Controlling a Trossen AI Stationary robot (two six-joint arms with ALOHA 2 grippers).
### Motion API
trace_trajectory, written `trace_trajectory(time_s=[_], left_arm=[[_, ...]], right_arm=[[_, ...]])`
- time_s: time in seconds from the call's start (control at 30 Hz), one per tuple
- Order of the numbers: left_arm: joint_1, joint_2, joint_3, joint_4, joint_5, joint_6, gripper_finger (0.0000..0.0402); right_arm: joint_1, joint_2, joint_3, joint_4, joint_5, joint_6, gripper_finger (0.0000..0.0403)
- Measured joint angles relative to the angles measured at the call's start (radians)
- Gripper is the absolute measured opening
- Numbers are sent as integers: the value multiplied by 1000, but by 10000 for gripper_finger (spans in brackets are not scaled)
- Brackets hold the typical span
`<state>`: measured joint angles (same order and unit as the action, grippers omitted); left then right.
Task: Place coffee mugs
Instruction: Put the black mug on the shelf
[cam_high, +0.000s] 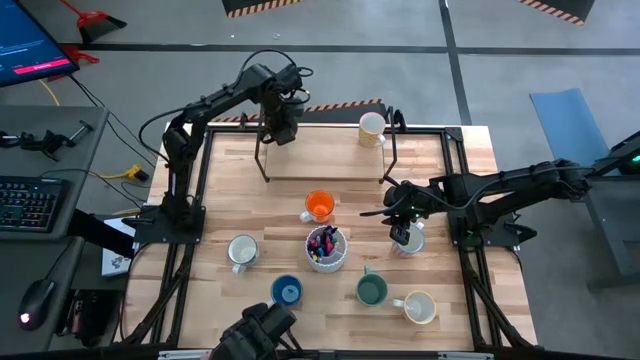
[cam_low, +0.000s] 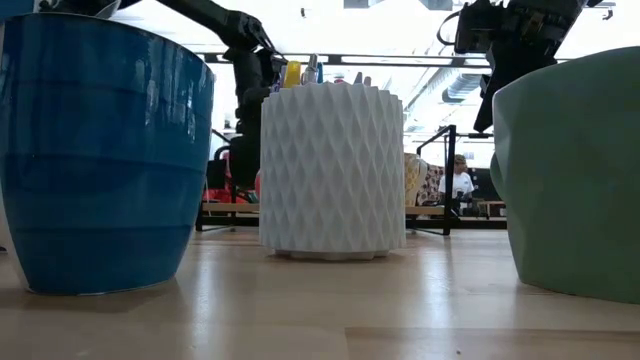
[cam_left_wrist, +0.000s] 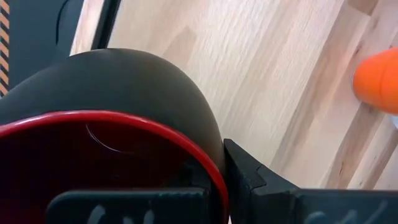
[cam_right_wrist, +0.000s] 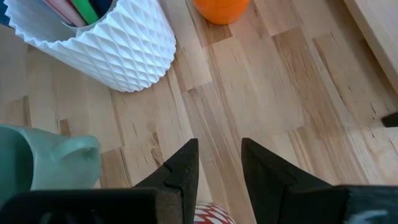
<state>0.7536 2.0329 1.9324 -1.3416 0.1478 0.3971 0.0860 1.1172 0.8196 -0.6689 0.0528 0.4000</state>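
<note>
The left gripper (cam_high: 279, 125) hangs over the table's far edge, left of centre, clamped on the rim of a dark red mug (cam_left_wrist: 112, 118); in the high view the gripper hides that mug, and only the left wrist view shows it, a finger (cam_left_wrist: 249, 177) pressed against its outer wall. The right gripper (cam_high: 403, 222) sits toward the right side at mid-depth, directly above a white mug (cam_high: 409, 240) that it partly covers; its fingers (cam_right_wrist: 177, 174) stand slightly parted with bare wood between them (a red-and-white patterned bit shows below them, too cut off to identify). A cream mug (cam_high: 372, 129) stands on a raised shelf (cam_high: 320, 150) at the far edge. The orange mug (cam_high: 319, 206) and white pen cup (cam_high: 326, 248) sit mid-table. Another white mug (cam_high: 242, 250) stands left of centre, and the blue mug (cam_high: 287, 291), green mug (cam_high: 372, 290) and a cream-coloured mug (cam_high: 420, 307) lie near the near edge.
</note>
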Motion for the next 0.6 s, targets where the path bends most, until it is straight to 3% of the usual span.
trace_trajectory(time_s=[0.6], left_arm=[[-18, 60, -6, -29, -5, -46, 5]], right_arm=[[0, 0, 0, 0, 0, 0, 101]])
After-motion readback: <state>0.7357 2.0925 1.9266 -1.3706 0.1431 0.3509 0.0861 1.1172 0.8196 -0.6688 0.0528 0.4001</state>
